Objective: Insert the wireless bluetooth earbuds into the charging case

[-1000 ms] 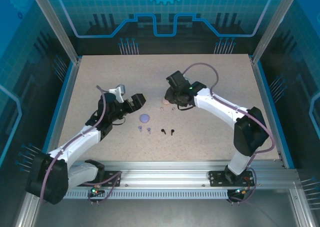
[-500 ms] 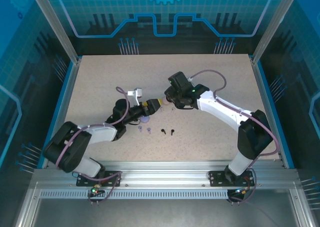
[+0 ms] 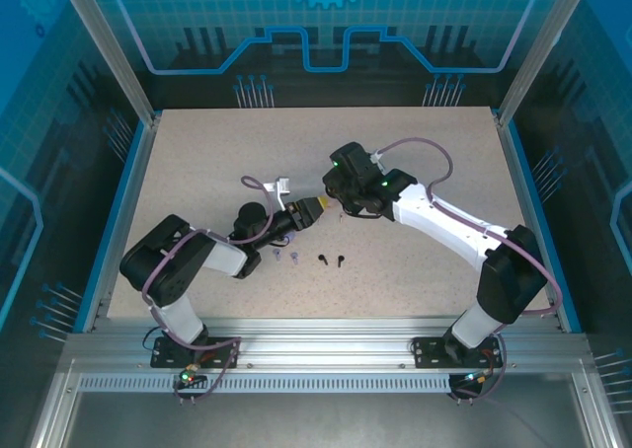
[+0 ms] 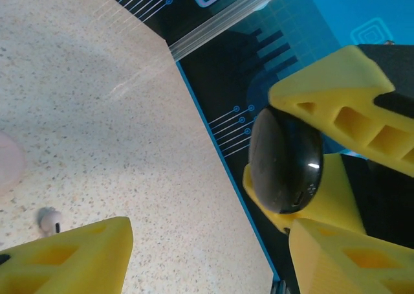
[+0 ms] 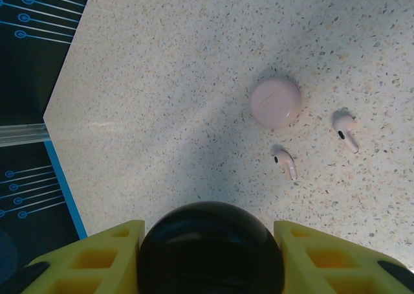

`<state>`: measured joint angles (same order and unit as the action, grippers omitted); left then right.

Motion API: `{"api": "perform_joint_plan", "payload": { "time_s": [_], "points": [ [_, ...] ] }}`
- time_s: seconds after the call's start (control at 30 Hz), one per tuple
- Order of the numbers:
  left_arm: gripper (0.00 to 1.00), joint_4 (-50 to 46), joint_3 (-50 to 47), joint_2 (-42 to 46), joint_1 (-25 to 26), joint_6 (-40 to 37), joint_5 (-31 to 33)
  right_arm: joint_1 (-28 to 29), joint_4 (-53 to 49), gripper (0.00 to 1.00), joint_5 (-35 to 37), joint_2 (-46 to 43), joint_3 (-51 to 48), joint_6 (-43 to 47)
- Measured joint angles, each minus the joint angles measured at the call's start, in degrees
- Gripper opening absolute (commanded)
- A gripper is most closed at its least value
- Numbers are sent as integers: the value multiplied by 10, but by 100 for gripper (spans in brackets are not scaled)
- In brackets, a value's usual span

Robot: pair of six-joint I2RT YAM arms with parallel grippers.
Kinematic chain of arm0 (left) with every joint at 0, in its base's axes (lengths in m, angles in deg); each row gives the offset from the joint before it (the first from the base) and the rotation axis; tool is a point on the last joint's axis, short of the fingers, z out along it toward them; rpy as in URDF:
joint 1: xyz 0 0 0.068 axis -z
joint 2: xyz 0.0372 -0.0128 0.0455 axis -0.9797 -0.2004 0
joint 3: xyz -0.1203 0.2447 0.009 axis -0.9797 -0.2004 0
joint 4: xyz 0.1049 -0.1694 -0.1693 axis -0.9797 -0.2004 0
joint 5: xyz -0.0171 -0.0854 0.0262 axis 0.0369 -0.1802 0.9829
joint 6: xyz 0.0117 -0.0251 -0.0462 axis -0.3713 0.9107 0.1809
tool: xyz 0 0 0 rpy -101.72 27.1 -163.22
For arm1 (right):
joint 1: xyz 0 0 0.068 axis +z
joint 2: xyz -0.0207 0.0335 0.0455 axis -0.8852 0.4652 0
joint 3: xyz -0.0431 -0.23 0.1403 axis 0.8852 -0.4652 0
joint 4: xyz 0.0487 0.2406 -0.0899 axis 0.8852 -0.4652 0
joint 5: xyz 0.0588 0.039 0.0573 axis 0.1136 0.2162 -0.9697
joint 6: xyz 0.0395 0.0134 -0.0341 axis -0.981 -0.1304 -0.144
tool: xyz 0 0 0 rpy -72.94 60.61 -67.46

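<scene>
Speckled desk is seen inside a blue-lit enclosure. The black case is pinched by the right gripper, clear of the surface. The left gripper is presented to it with jaws apart, nothing gripped. Pale pink earbuds are scattered below beside the pink case; the black earbuds are seen nearer the bases. If the smooth dome is clamped off-centre, or released too soon, it could be squeezed out and dropped onto them.
</scene>
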<state>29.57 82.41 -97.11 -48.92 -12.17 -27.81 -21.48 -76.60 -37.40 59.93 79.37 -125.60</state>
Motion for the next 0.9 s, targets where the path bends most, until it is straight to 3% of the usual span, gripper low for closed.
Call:
{"api": "perform_joint_plan", "payload": {
  "time_s": [0.37, 0.9],
  "points": [
    [64, 22, 25, -6, 11, 0, 15, 12, 1, 39, 1, 0, 0, -2],
    [39, 35, 48, -24, 17, 4, 21, 16, 15, 39, 15, 0, -1, -6]
  ]
}}
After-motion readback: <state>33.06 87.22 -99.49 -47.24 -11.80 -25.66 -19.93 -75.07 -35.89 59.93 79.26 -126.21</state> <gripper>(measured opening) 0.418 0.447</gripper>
